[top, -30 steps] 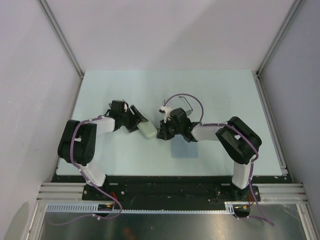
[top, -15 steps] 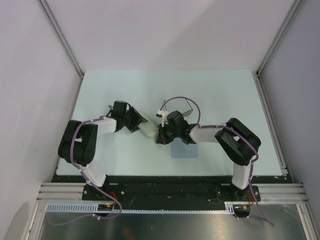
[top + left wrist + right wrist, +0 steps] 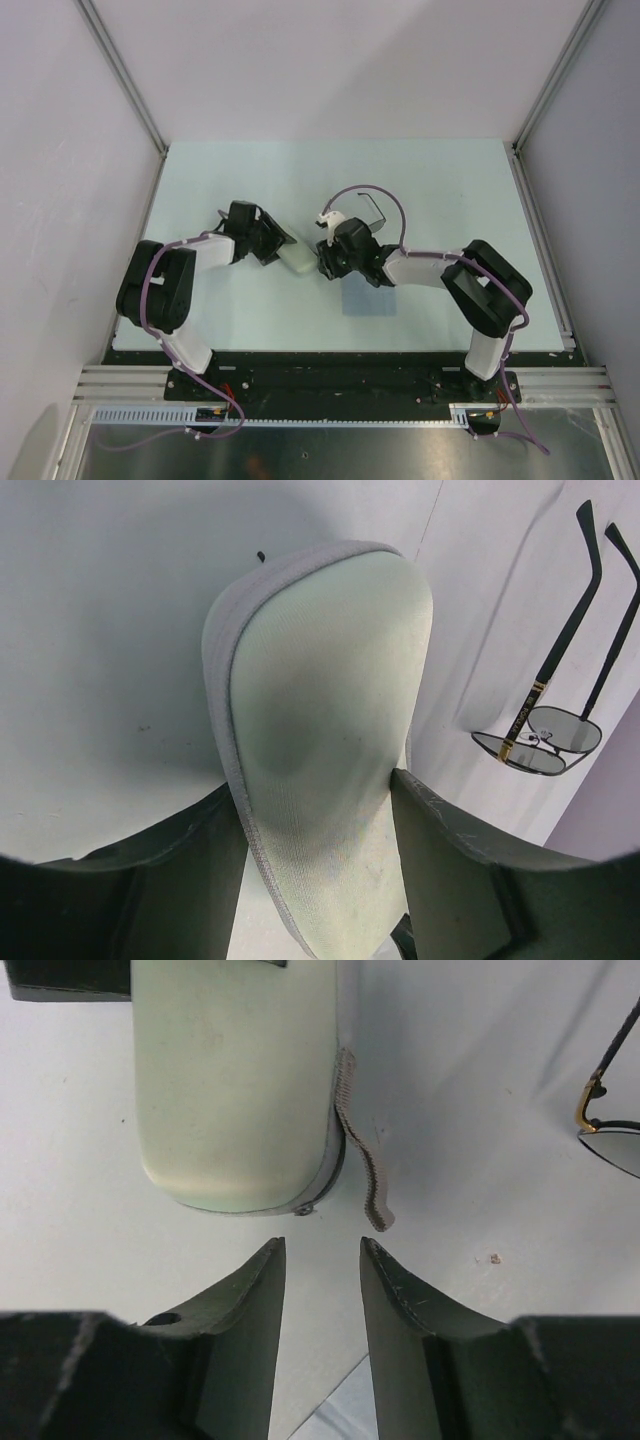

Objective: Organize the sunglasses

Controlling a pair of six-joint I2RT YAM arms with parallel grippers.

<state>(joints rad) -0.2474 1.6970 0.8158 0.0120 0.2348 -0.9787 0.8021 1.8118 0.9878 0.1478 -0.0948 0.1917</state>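
Observation:
The oblong beige case [image 3: 297, 260] lies on the table mid-left. My left gripper [image 3: 278, 246] is shut on its left end; in the left wrist view the case [image 3: 320, 700] sits squeezed between the fingers of the left gripper [image 3: 315, 785]. My right gripper [image 3: 325, 262] is open and empty, just off the case's right end. In the right wrist view the right gripper [image 3: 322, 1248] faces the case [image 3: 240, 1080] and its loose zipper tab [image 3: 362, 1165] without touching them. The sunglasses [image 3: 378, 212] lie unfolded behind the right wrist; they also show in the left wrist view [image 3: 540, 745] and at the edge of the right wrist view [image 3: 612, 1130].
The light-blue cloth [image 3: 368, 297] lies flat under the right forearm; its corner shows in the right wrist view [image 3: 335, 1415]. A purple cable [image 3: 365, 190] loops over the sunglasses. Grey walls stand at the table's left, back and right.
The right gripper dipped toward the case's near side and came back; its elbow has moved right. The left gripper and the case have hardly moved.

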